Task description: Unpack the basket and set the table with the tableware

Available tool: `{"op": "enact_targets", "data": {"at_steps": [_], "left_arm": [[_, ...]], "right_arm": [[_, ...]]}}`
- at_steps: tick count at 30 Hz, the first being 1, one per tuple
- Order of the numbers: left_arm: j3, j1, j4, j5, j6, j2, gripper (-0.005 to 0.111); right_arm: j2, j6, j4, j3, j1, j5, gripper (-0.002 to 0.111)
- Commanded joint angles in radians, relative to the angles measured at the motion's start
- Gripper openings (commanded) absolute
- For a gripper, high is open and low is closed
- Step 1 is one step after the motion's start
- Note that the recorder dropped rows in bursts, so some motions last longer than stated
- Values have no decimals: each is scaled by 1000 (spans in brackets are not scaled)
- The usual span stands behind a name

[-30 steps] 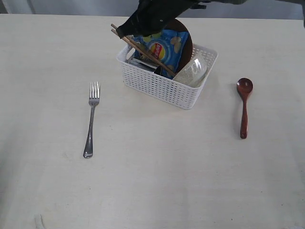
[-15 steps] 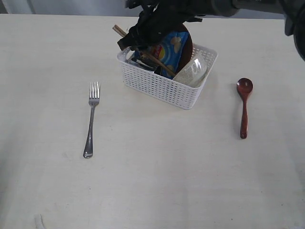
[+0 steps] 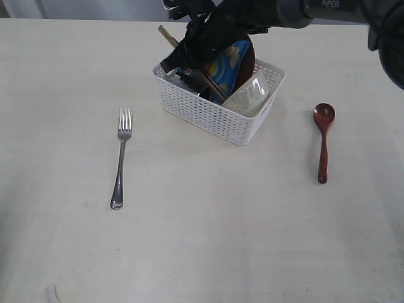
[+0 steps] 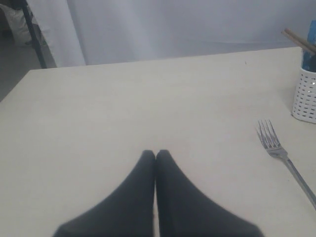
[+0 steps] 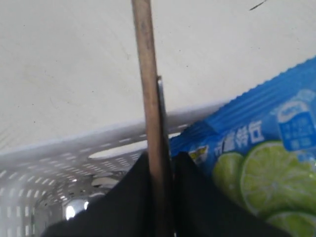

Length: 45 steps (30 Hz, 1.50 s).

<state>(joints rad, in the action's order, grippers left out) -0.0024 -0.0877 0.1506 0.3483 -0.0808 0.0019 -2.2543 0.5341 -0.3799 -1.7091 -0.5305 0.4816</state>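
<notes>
While the chopsticks [image 5: 150, 98] are clamped in the right gripper [image 5: 160, 163] jaws at the far-left corner of the basket [image 3: 218, 113], the basket could be dragged along the table [image 3: 202, 240] or the chip bag [image 3: 224, 63] snagged; left gripper [image 4: 155, 158] jaws together, idle.

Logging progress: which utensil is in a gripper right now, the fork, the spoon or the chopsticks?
The chopsticks, pinched by the right gripper over the basket; fork and spoon lie untouched.

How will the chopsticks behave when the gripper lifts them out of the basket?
The chopsticks look like thin, stiff wood, so probably light and unbending. The right gripper pinches them at one spot, so they may pivot or slide. Leaning against the basket rim, they could drag it.
</notes>
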Motion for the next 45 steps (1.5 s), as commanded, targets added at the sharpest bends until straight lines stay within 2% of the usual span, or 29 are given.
{"op": "enact_targets", "data": {"at_steps": [1, 21, 27, 34, 40, 45], "left_arm": [[2, -5, -5, -2, -2, -2, 0], [2, -5, -5, -2, -2, -2, 0], [2, -5, -5, -2, -2, -2, 0], [2, -5, -5, -2, -2, -2, 0], [2, -5, -5, -2, -2, -2, 0], [2, -5, -5, -2, -2, -2, 0]], "right_arm": [[20, -13, -22, 0, 2, 27, -1], [152, -13, -22, 0, 2, 41, -1], [261, -13, -21, 0, 42, 10, -1], [390, -57, -45, 0, 135, 72, -1], [443, -252, 19, 2, 290, 283, -1], [445, -422, 102, 117, 419, 317, -1]]}}
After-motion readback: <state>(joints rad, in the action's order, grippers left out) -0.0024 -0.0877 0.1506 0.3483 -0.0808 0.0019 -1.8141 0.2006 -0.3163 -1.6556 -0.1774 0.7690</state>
